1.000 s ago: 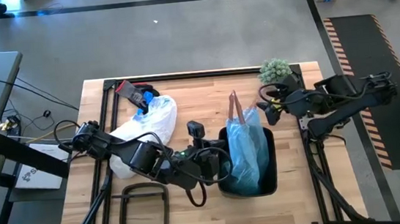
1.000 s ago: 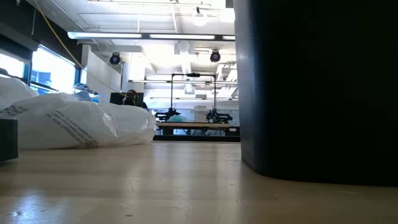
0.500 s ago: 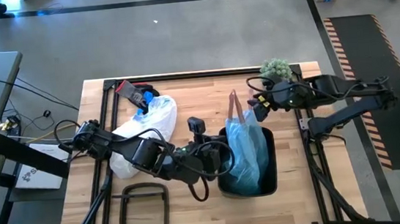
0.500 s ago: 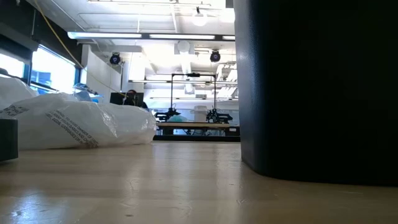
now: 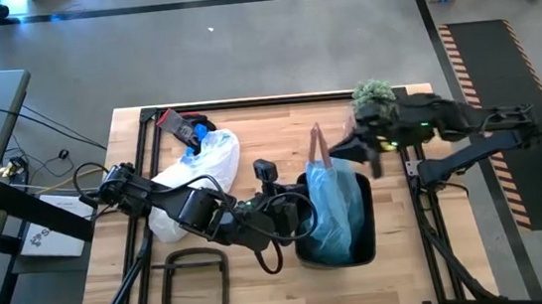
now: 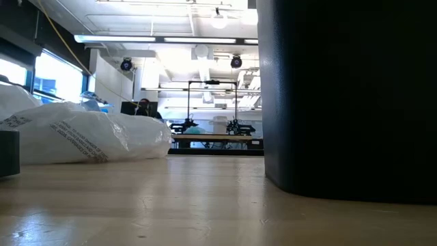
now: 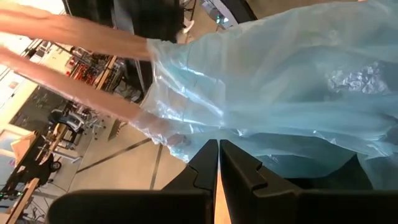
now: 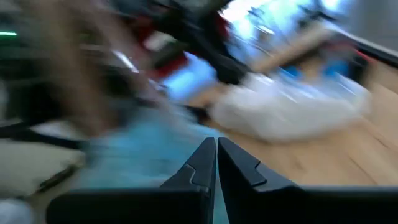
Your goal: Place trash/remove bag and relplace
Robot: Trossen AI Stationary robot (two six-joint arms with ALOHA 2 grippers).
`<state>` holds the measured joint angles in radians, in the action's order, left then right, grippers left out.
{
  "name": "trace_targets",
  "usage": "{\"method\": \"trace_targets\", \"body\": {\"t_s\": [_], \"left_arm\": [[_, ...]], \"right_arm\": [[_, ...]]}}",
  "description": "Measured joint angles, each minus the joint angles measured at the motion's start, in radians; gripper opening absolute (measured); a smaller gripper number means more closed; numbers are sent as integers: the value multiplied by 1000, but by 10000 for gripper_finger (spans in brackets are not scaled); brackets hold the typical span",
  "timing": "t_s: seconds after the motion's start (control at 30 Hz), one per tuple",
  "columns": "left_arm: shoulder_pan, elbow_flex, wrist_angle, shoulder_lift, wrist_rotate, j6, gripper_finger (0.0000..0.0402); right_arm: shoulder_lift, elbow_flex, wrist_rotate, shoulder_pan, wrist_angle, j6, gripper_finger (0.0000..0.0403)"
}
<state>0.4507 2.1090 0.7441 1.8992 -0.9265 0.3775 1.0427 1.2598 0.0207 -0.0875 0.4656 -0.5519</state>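
No lifting now, by the look of it: the light-blue bag (image 5: 336,206) sits in the black bin (image 5: 360,248) at about 3 to 4 o'clock from table centre, its gathered top and reddish tie (image 5: 317,145) standing up toward 12 o'clock.

Left gripper (image 5: 296,221) at the bin's 9 o'clock rim, jaws pressed together; its wrist view shows the closed fingertips (image 7: 217,158) just under the blue film. Cannot tell whether any plastic is pinched.

Right gripper (image 5: 343,149) at the tie's 3 o'clock side, just beside the tie. Jaws closed tight in its own wrist view (image 8: 215,155); nothing visible between them, so a grip on the tie is not confirmed.

White bag (image 5: 198,169) lies at 9 o'clock on the table (image 5: 248,124); small green plant (image 5: 373,92) at 2 o'clock, near the right arm. No loose trash seen on the table top.

Risks, as I judge them:
- Right jaws may have closed on air beside the tie; a pull would then leave the bag behind.
- Thin film could tear if snagged on the bin rim.
- Bin could tip or drag if the bag binds.
- Right arm could knock the plant.
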Motion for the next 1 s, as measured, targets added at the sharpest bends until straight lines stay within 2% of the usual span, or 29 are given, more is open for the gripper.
{"method": "trace_targets", "body": {"t_s": [0.07, 0.17, 0.27, 0.37, 0.5, 0.67, 0.83, 1.0], "left_arm": [[0, 0, 0, 0, -1, 0, 0], [0, 0, 0, 0, 0, 0, 0], [0, 0, 0, 0, 0, -1, 0], [-2, 0, 0, 0, 0, -2, 0], [-9, 0, 0, 0, 22, -9, 0], [-20, 0, 0, 0, 58, -10, 0], [-21, 0, 1, 0, 62, -10, 0], [-20, 0, 1, 1, 65, -13, 0]], "right_arm": [[-30, 0, 8, -33, -31, 39, 2], [-77, 1, -72, -80, -6, 39, 1], [-110, 2, -125, -93, 90, -14, 6], [-117, 2, -137, -74, 219, -25, 32], [-105, 1, -145, -25, 358, -39, 99], [-96, 1, -217, 61, 535, -103, 206], [-95, 1, -166, 136, 512, -98, 308], [-78, 1, -139, 197, 496, -98, 362]]}}
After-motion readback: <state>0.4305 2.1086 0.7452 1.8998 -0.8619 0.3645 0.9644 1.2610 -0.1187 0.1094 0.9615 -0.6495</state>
